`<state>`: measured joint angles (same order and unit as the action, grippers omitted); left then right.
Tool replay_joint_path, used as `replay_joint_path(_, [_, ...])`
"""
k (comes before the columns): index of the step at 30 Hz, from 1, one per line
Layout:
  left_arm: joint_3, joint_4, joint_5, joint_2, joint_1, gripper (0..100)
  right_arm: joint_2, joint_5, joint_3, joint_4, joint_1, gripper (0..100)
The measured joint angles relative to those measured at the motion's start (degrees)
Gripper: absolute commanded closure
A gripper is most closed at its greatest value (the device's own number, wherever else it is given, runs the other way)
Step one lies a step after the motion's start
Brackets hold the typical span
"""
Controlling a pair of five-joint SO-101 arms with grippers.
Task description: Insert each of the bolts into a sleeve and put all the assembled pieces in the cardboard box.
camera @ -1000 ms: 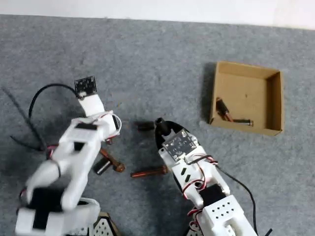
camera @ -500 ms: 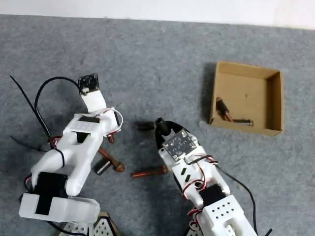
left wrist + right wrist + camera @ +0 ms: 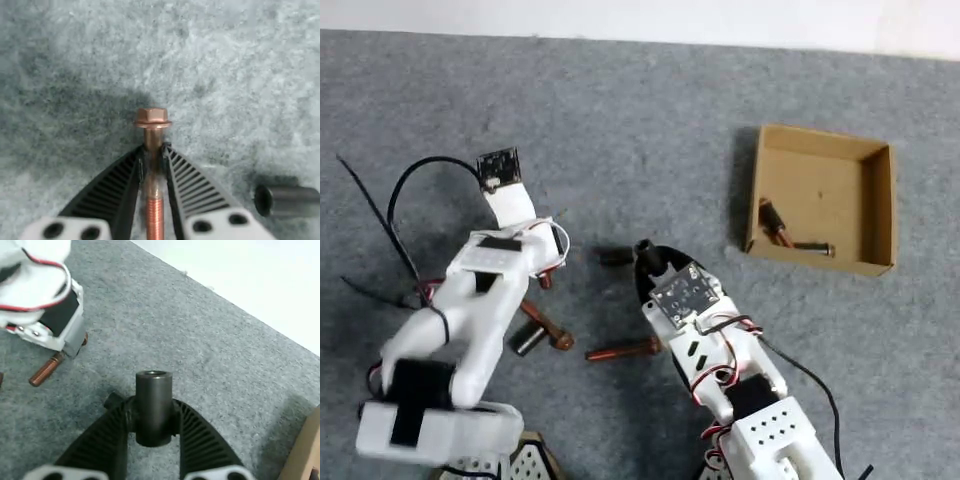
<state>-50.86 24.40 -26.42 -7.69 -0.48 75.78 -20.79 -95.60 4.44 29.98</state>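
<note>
My left gripper (image 3: 152, 148) is shut on a copper bolt (image 3: 151, 119), whose hex head sticks out past the fingertips just above the grey carpet. In the high view the left arm (image 3: 505, 262) sits at the left with that bolt (image 3: 545, 281) under its wrist. My right gripper (image 3: 154, 406) is shut on a dark sleeve (image 3: 154, 390), held upright with its bore open; in the high view this sleeve (image 3: 649, 257) is at the centre. The left arm's bolt (image 3: 46, 370) shows beside it. The cardboard box (image 3: 820, 140) stands at the right with two assembled pieces (image 3: 776, 222) inside.
Loose on the carpet between the arms lie a copper bolt (image 3: 625, 350), a second bolt (image 3: 546, 328), a dark sleeve (image 3: 528, 338) and another sleeve (image 3: 613, 256). One sleeve (image 3: 286, 200) lies near my left gripper. Black cables (image 3: 390, 215) trail at the left.
The left arm has swung slightly, its wrist board shifting a little up and right and its lower links moving. The right arm, holding the sleeve, has stayed still.
</note>
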Motion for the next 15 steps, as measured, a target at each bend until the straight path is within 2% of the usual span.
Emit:
replay_joint_path(5, [-10.7, -3.4, 0.0, -15.0, 2.0, 99, 0.0, 0.0, 0.0, 0.0, 0.0, 99.3])
replay_joint_path(15, [-40.6, -24.8, 0.1, -53.9, 4.1, 99, 0.0, 0.0, 0.0, 0.0, 0.4, 99.3])
